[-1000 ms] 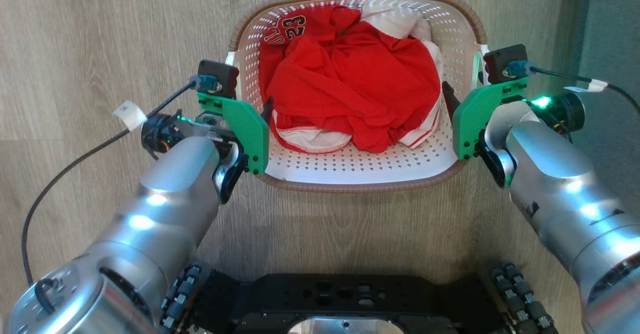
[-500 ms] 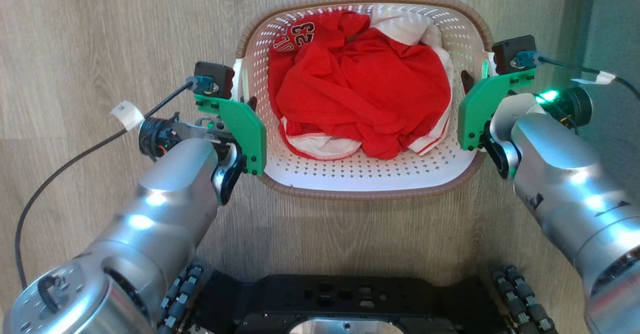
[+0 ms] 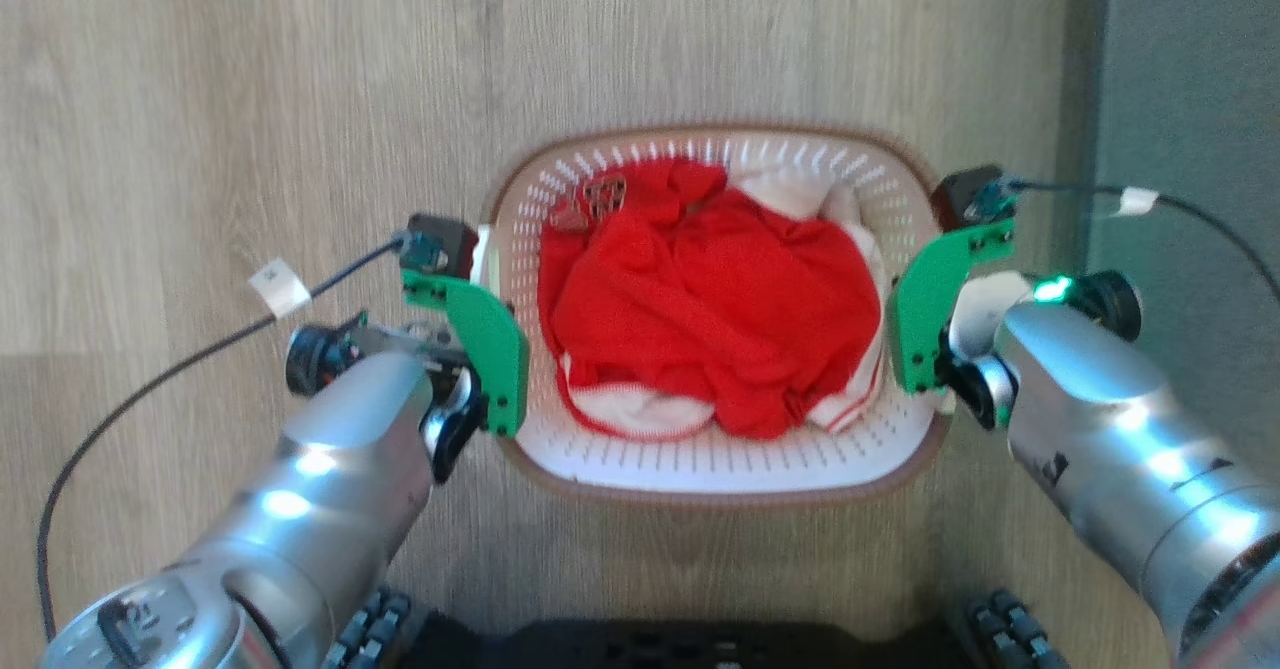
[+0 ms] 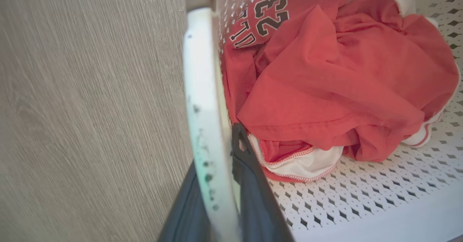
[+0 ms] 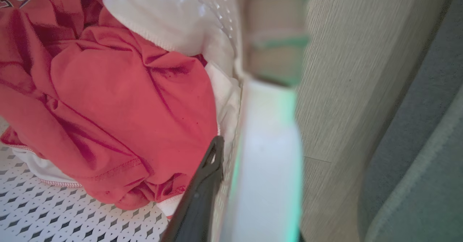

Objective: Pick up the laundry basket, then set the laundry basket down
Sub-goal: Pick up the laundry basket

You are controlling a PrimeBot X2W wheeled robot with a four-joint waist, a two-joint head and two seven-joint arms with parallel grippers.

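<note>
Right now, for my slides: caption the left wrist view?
Left gripper clamps the white handle of the laundry basket; red jersey heaped inside.

Cream-white perforated laundry basket (image 3: pixel 720 461) with brown rim (image 3: pixel 700 496), red-and-white clothes (image 3: pixel 700 319)

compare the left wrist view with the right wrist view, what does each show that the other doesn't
Left wrist view: the 23 print on the red jersey, and two dark fingers pinching the white handle. Right wrist view: a grey-green strip at the far right. Both: the red jersey inside the laundry basket, and wood floor.
</note>
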